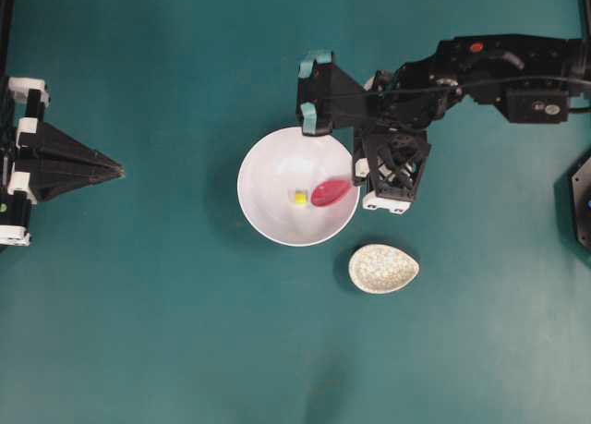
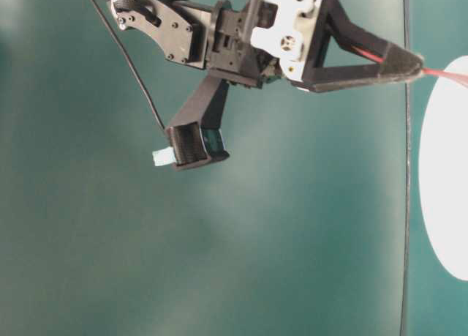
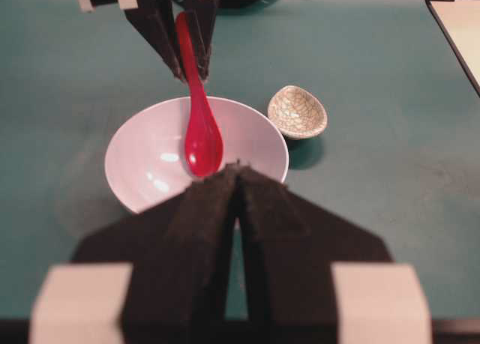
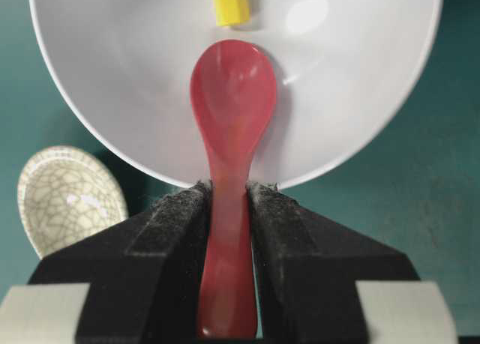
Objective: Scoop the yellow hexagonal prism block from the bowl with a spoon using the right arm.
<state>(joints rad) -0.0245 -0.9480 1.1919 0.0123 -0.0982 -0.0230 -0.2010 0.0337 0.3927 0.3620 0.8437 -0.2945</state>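
On the teal counter (image 1: 138, 332) we record: white bowl (image 1: 268, 170) holding the yellow hexagonal prism block (image 1: 300, 198); right hand (image 4: 229, 201) clamped on the red spoon (image 4: 231, 119), scoop over the bowl just beside the block; speckled rest (image 1: 383, 268) nearby; left hand (image 3: 238, 180) closed, empty, well apart.

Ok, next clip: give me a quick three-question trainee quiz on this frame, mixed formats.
1. True or false: the spoon is clamped by its handle in the right gripper.
2. Where is the yellow block? A) in the spoon's scoop B) in the white bowl, just past the scoop's tip C) in the speckled spoon rest
3. Fill in: the left gripper, off at the table's edge, is ____.

Key: 1 true. 2 B. 3 shut, holding nothing.
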